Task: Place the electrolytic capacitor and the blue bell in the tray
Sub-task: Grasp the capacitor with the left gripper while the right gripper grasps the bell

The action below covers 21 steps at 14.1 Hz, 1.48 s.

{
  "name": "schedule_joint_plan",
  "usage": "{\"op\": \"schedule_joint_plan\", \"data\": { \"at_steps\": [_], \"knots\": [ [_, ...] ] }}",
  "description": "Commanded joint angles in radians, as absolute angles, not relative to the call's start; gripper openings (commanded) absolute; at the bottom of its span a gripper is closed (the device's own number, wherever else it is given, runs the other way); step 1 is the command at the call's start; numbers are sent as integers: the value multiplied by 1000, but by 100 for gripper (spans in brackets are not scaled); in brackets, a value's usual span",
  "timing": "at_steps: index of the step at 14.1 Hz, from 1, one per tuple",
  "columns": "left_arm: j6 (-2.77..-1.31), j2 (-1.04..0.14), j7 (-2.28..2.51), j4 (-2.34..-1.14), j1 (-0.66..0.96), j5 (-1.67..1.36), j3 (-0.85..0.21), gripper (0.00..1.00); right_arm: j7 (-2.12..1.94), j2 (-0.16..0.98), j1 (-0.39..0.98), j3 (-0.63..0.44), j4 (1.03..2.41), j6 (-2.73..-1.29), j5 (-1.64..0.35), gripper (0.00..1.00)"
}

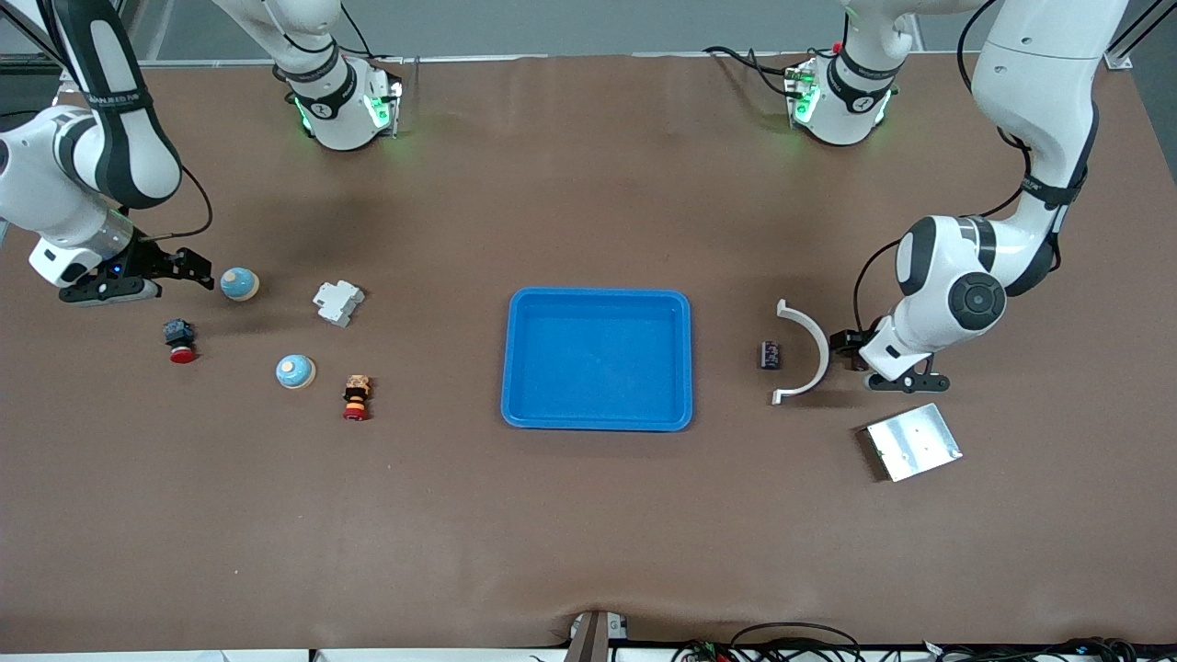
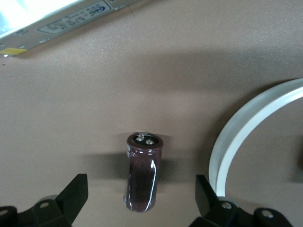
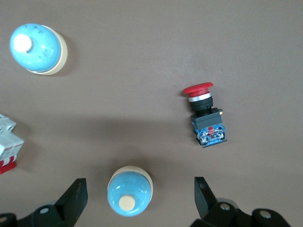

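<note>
The bright-blue tray (image 1: 512,368) lies mid-table and holds nothing. The dark electrolytic capacitor (image 1: 770,354) lies on its side between the tray and a white curved piece (image 1: 807,348). My left gripper (image 1: 841,348) hangs by that piece, open and empty. In the left wrist view the capacitor (image 2: 143,172) shows between the spread fingers of the left gripper (image 2: 141,187). One blue bell (image 1: 239,284) stands beside my right gripper (image 1: 198,267), which is open and empty. In the right wrist view this bell (image 3: 129,193) shows between the fingers of the right gripper (image 3: 139,187). A second blue bell (image 1: 295,371) stands nearer the camera.
A red push button with a blue body (image 1: 179,340), a white breaker (image 1: 338,302) and a red-and-yellow button (image 1: 356,397) lie around the bells. A silver metal box (image 1: 912,441) lies near the left gripper, nearer the camera.
</note>
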<state>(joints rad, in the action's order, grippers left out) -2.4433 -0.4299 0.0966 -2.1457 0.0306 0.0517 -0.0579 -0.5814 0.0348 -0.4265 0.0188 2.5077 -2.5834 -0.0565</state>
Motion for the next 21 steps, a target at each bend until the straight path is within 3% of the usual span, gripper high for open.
{"op": "schedule_joint_plan", "data": {
  "at_steps": [1,8,11,16,21],
  "knots": [
    [-2470,-436,87,-2158,17,66,-69,100,-606,37,-443,34,2621,-2760,-77,100],
    [-2497,-440,84,-2166,15,66,-69,98,-607,97,-440,35,2666,-2824,-75,100],
    [-2497,-440,84,-2164,14,66,-69,60,-607,121,-440,35,2668,-2835,-75,100],
    [-2497,-440,90,-2163,9,66,-69,17,-607,147,-440,35,2668,-2836,-75,100],
    [-2496,-431,103,-2163,11,66,-69,6,-607,193,-439,35,2666,-2881,-75,100]
  ]
}}
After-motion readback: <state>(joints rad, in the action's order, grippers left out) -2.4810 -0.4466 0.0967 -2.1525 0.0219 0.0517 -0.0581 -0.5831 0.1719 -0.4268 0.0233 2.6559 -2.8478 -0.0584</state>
